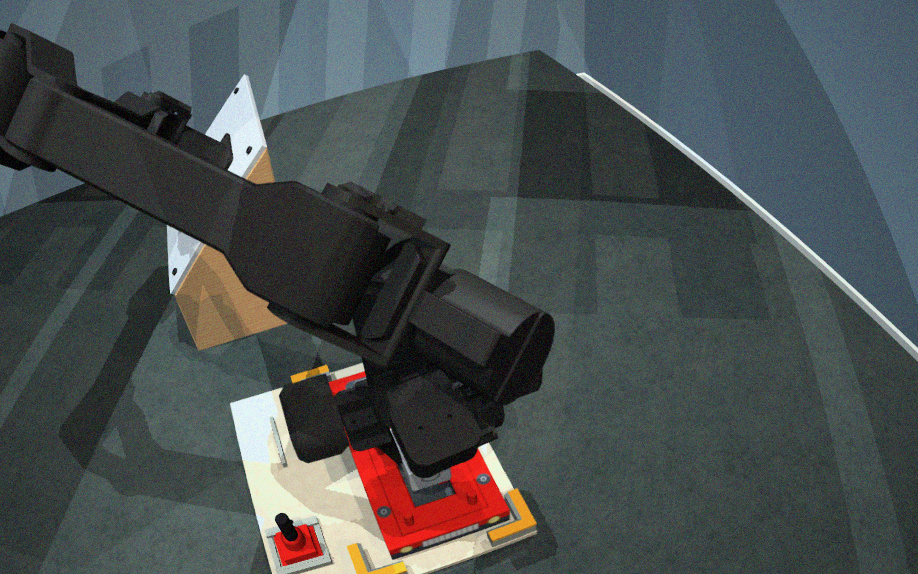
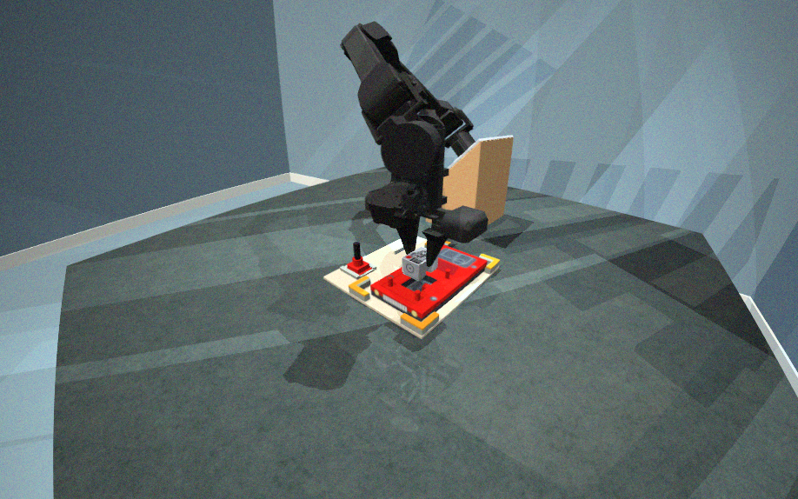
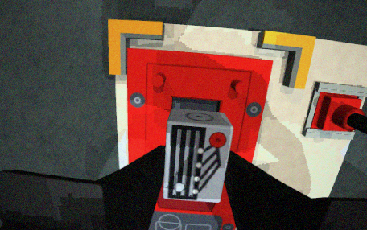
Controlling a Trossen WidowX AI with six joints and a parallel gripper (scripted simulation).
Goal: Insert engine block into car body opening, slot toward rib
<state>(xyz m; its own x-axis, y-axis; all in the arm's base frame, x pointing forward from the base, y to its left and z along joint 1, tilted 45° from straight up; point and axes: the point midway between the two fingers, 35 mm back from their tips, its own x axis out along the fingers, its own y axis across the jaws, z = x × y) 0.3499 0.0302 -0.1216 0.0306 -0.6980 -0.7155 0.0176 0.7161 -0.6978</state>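
The gripper (image 2: 420,257) (image 3: 197,154) is shut on the grey engine block (image 1: 424,481) (image 2: 414,268) (image 3: 214,177), one finger on each side. The block is upright, its striped top with a red round cap facing the wrist camera. It is held above the red car body (image 1: 443,515) (image 2: 442,289) (image 3: 201,84), over part of the dark opening (image 1: 435,498) (image 2: 419,283) (image 3: 195,104). The opening's front part shows beyond the block in the wrist view. The rib and the block's slot side are hidden.
The cream board (image 1: 255,477) (image 2: 337,276) (image 3: 322,169) carries orange corner brackets (image 1: 525,515) (image 2: 419,322) (image 3: 115,46) around the car body. A red base with a black knob (image 1: 284,525) (image 2: 356,251) (image 3: 358,121) stands beside it. Red pegs stand near the opening. A wooden wedge (image 1: 223,307) (image 2: 493,182) stands behind.
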